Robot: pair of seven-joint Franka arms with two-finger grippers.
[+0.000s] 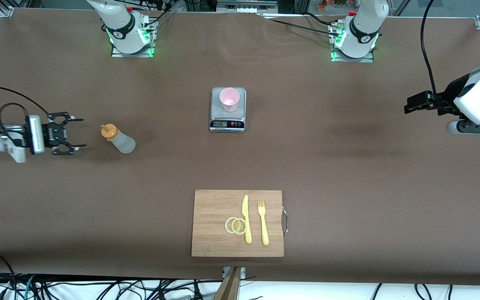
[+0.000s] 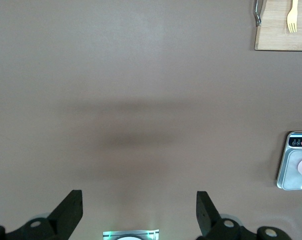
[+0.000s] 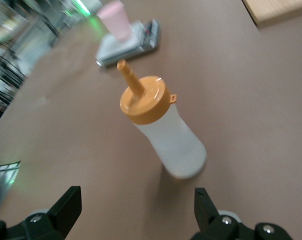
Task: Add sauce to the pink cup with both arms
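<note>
The sauce bottle [image 1: 118, 138] stood on the counter [image 1: 348, 166] toward the right arm's end; the pink cup [image 1: 229, 99] sat on the scale [image 1: 228, 110]. The right gripper [image 1: 71, 133], fingers spread, faced the bottle, suggesting a grasp approach. The left gripper [image 2: 140, 212], fingers spread, waited. Open counter separated bottle and scale.

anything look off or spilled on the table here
Nothing stands out. The sauce bottle stands upright with its orange cap on, the pink cup sits upright on the scale, and no spill shows. The right gripper is open beside the bottle; the left gripper waits open.
</note>
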